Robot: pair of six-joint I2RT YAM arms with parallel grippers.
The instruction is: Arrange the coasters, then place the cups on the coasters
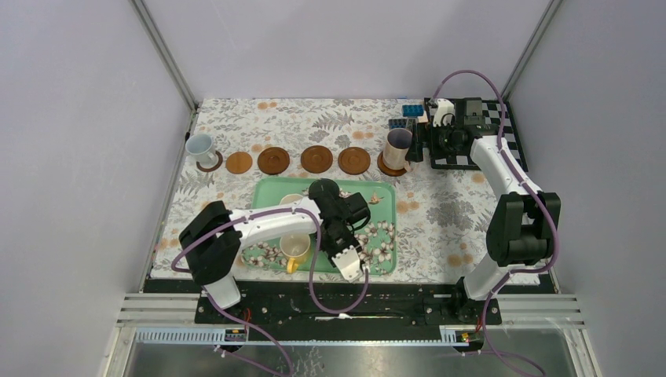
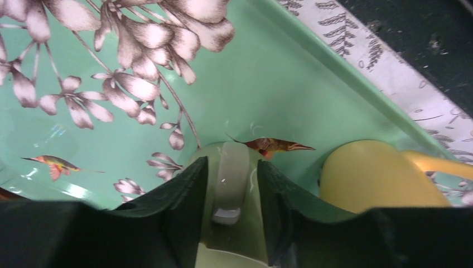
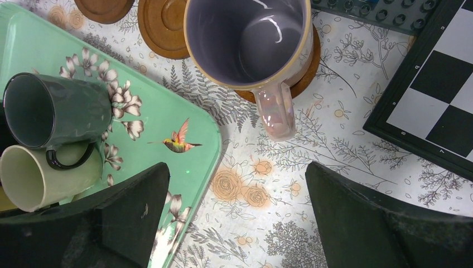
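Coasters (image 1: 316,159) run in a row across the table (image 1: 448,212) at 12 o'clock. One cup (image 1: 200,147) sits on the 9 o'clock end coaster, a second cup (image 1: 398,148) on the 3 o'clock end. Tray (image 1: 385,192) dead centre before them, more cups (image 1: 295,248) inside. Chessboard (image 1: 503,118) out at 2 o'clock.

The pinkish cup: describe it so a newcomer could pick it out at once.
Beyond the green tray, a row of brown coasters crosses the table. The cup stands upright on the rightmost coaster, beside the chessboard. Only it is pinkish-beige outside and purple inside.
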